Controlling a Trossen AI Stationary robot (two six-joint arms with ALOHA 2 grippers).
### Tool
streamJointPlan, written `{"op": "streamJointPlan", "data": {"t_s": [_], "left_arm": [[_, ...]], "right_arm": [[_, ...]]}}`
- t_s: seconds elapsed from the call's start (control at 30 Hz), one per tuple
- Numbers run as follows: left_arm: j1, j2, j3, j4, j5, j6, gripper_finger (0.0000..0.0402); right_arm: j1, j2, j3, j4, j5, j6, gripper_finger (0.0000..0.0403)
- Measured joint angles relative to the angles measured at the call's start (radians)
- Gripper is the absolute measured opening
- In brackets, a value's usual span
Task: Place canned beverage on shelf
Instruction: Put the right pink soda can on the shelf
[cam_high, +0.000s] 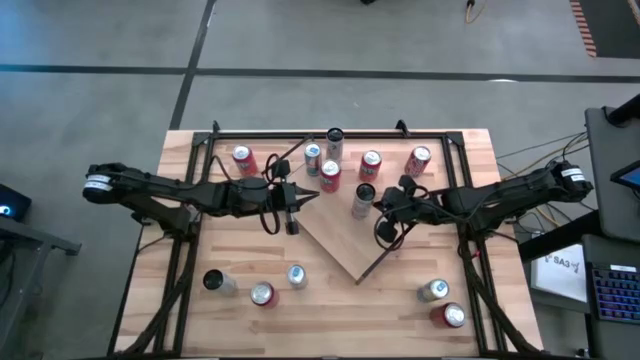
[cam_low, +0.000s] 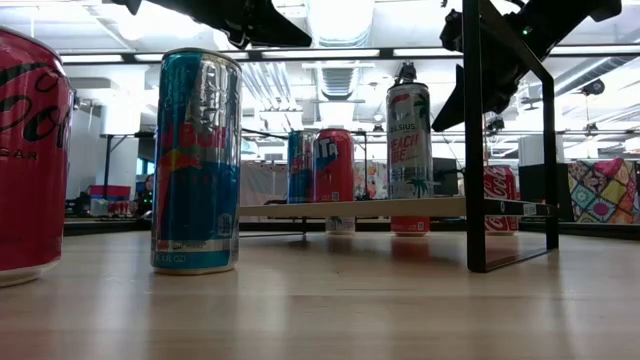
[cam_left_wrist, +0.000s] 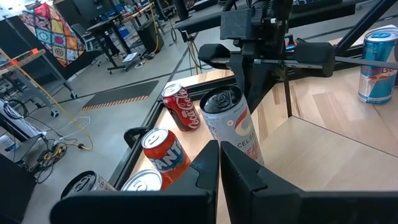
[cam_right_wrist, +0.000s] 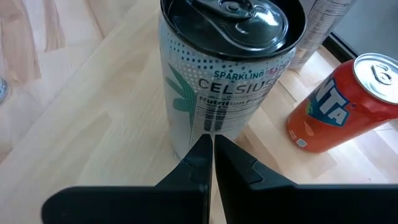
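1. Shelf: light-wood board lying diagonal at centre of the high view, raised a bit off the desk per the low view. Prob angled so both arms can reach it.
2. White Celsius can stands upright on the shelf, near its upper right edge, beside a red can.
3. Right claw: fingers pressed together, holding nothing, tips just short of the Celsius can. Reads as a placement just finished, not a grab.
4. Left claw: also pressed together, empty, at the shelf's left corner, waiting.
5. More cans sit at bottom left and bottom right of the high view, off the shelf, so task looks partly done.
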Motion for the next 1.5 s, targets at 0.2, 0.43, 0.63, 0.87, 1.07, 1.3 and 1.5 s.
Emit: {"op": "streamJointPlan", "data": {"t_s": [0.2, 0.43, 0.63, 0.87, 1.07, 1.3, 1.5], "left_arm": [[0.000, 0.000, 0.000, 0.000, 0.000, 0.000, 0.0000], [0.000, 0.000, 0.000, 0.000, 0.000, 0.000, 0.0000], [0.000, 0.000, 0.000, 0.000, 0.000, 0.000, 0.0000], [0.000, 0.000, 0.000, -0.001, 0.000, 0.000, 0.0000], [0.000, 0.000, 0.000, -0.002, 0.000, 0.000, 0.0000], [0.000, 0.000, 0.000, -0.003, 0.000, 0.000, 0.0000], [0.000, 0.000, 0.000, -0.007, 0.000, 0.000, 0.0000]], "right_arm": [[0.000, -0.036, 0.000, -0.004, 0.000, -0.001, 0.0009], [0.000, -0.066, 0.021, -0.027, -0.071, -0.001, 0.0009], [0.003, -0.057, 0.026, -0.001, -0.165, -0.001, 0.0009], [0.001, -0.026, 0.026, 0.068, -0.141, -0.026, 0.0009], [0.000, -0.022, 0.026, 0.080, -0.100, -0.027, 0.0009], [0.000, -0.022, 0.026, 0.079, -0.077, -0.025, 0.0009], [0.000, -0.022, 0.026, 0.079, -0.077, -0.025, 0.0009]]}}
